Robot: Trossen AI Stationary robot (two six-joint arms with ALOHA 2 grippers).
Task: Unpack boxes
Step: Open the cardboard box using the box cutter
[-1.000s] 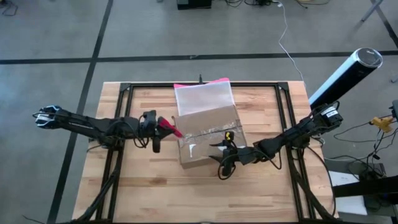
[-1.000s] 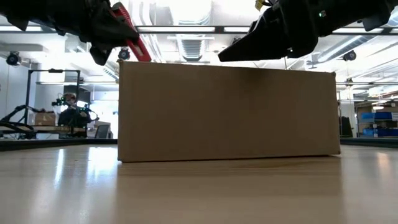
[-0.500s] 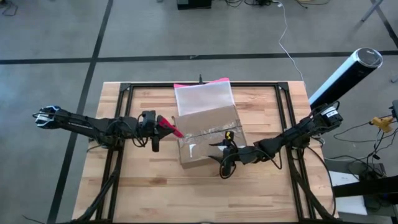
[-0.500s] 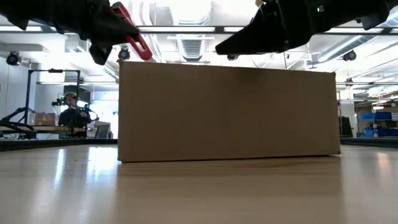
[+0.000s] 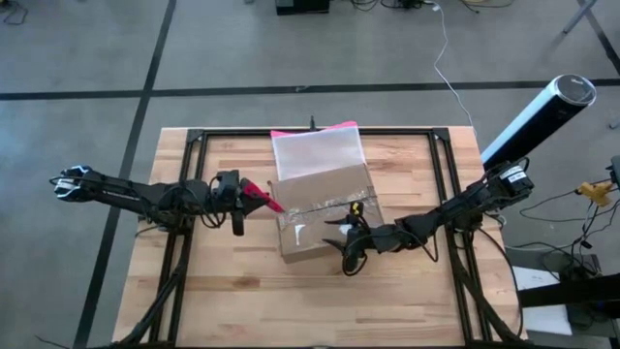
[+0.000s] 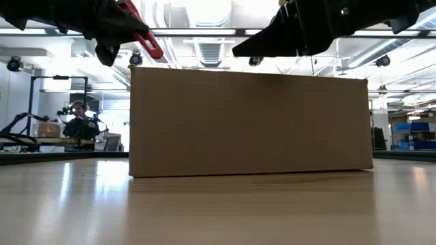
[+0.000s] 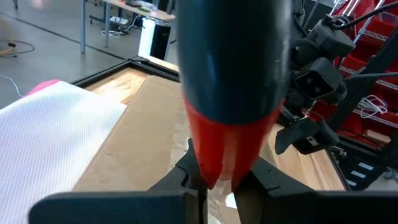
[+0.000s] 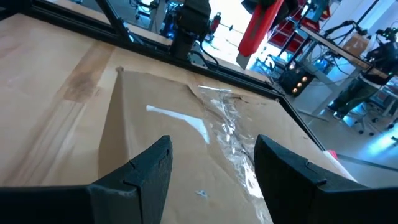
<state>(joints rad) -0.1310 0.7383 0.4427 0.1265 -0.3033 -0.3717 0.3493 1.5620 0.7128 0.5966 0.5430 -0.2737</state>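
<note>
Cardboard box (image 5: 325, 219) sits taped; left gripper (image 5: 254, 197) pinches a red cutter (image 5: 263, 199) beside it for slitting, right gripper (image 5: 341, 236) spread above it.

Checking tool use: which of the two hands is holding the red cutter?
The left hand, beside the cardboard box's left edge, grips the red cutter. The right hand, over the box, is open and empty.
</note>
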